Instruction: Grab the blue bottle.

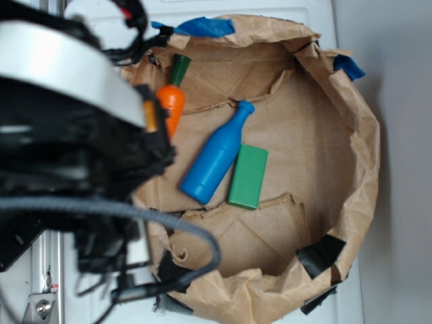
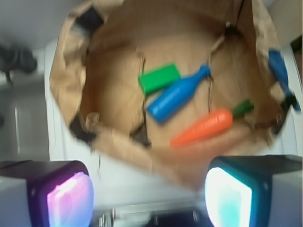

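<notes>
The blue bottle (image 1: pixel 216 155) lies on its side in the middle of a brown paper nest (image 1: pixel 364 142), neck toward the back. In the wrist view the blue bottle (image 2: pixel 176 95) lies slanted, with its cap at the upper right. My gripper (image 2: pixel 148 194) is open, its glowing pads (image 2: pixel 70 198) spread wide at the bottom of the wrist view, with nothing between them. It hangs high above the nest's near rim, well away from the bottle. In the exterior view the arm fills the left side and the fingers are hidden.
A flat green block (image 1: pixel 248 177) lies right beside the bottle (image 2: pixel 160 78). An orange toy carrot (image 1: pixel 171 101) with a green top lies at the nest's left rim (image 2: pixel 204 126). The crumpled paper nest wall (image 2: pixel 71 80) rings everything. Blue tape (image 1: pixel 206 27) and black tape (image 1: pixel 318 255) patch its rim.
</notes>
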Motion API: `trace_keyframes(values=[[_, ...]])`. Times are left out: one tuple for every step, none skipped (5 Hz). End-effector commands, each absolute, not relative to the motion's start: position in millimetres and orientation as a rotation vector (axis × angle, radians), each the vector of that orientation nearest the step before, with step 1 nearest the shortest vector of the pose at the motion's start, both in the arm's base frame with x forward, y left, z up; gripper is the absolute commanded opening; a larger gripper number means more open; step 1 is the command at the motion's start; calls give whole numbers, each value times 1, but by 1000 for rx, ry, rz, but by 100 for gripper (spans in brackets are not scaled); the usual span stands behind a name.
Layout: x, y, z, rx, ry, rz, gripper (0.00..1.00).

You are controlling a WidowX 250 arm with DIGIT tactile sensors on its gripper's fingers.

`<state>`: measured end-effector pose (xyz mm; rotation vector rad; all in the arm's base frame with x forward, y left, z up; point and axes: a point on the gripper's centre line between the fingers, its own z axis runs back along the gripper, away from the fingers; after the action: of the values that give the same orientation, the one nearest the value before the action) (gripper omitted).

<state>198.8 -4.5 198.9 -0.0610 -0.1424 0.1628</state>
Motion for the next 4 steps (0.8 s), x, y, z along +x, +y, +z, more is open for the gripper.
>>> trace_keyframes(values=[[223, 28, 147, -95, -302, 386, 100], [230, 36, 127, -105, -272, 427, 100], [238, 38, 105, -93, -255, 475, 100], [241, 43, 79, -71, -228, 479, 100]])
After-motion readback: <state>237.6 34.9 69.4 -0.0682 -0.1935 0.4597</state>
